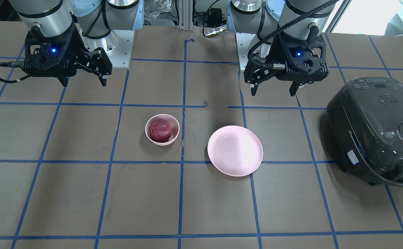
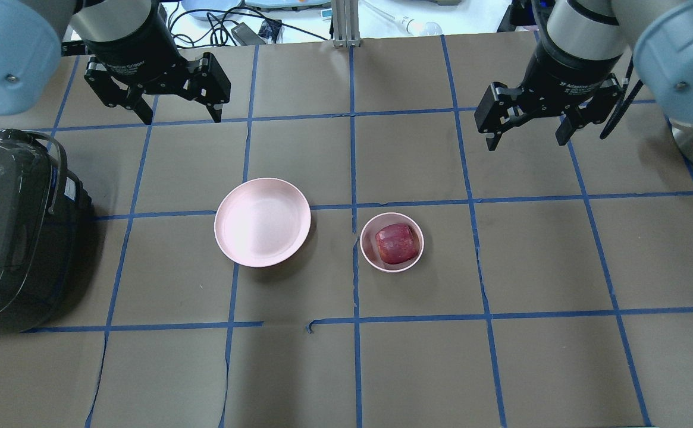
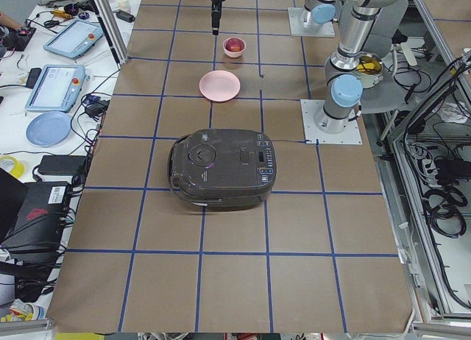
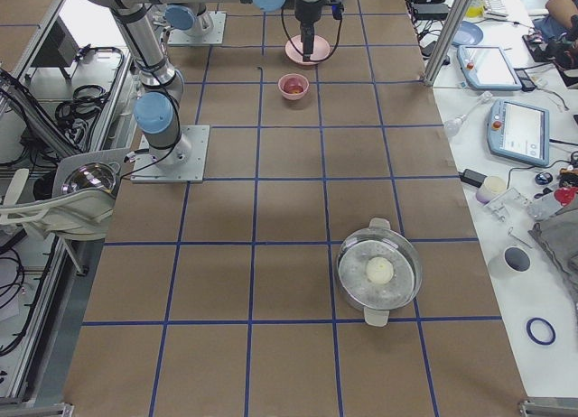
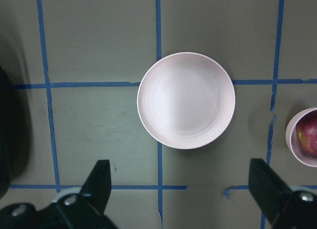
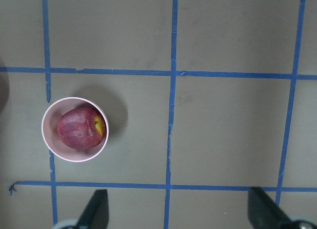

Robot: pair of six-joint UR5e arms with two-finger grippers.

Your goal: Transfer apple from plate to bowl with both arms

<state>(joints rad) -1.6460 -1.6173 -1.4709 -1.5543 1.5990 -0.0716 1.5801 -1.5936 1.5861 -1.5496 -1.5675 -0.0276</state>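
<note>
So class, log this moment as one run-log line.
apple: in bowl | plate: bare | left gripper: open, raised, holding nothing | right gripper: open, raised, holding nothing

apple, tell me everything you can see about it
The apple is dark red with faint paler streaks and a smooth, slightly shiny skin. A small yellowish patch surrounds its stem hollow, which faces sideways, so it seems to lie on its side. It sits inside the small pale pink bowl, nearly filling it. Only the bowl touches it; it looks whole.
</note>
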